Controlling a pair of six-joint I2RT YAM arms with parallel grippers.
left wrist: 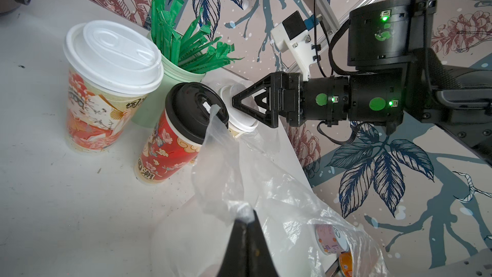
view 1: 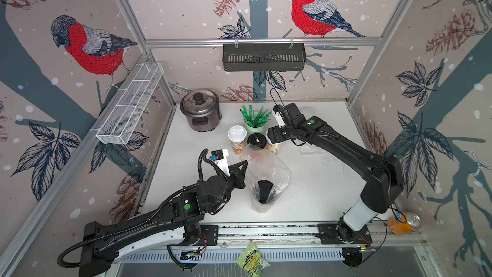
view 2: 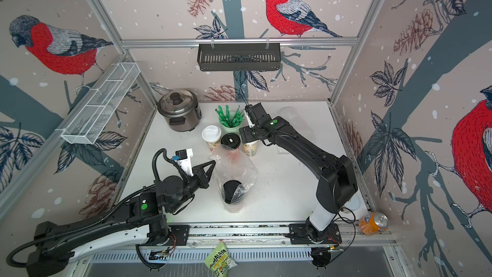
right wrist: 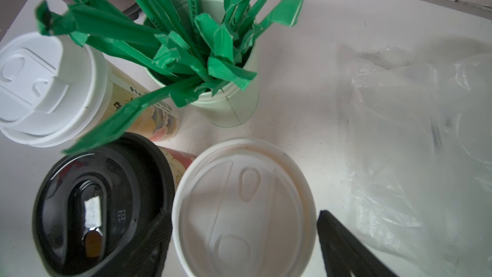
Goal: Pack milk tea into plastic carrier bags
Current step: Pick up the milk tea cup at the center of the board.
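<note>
Bird pictures cover the walls around the white table (view 1: 319, 182). The left gripper (view 1: 246, 161) is pinched tight on the rim of a clear plastic bag (view 1: 269, 171) and holds its mouth up. One black-lid cup (view 1: 265, 191) sits inside. Near the back, the right gripper (right wrist: 247, 238) has its jaws wide, one on each side of a white-lid cup (right wrist: 243, 209). I think they do not squeeze it yet, but the view is too close to be sure. To do this well, close gently below the lid. Lift straight up so the red cup (view 1: 257, 141) and the straw cup (view 1: 255, 126) just beside it are not bumped. Then lower it into the bag's open mouth.
</note>
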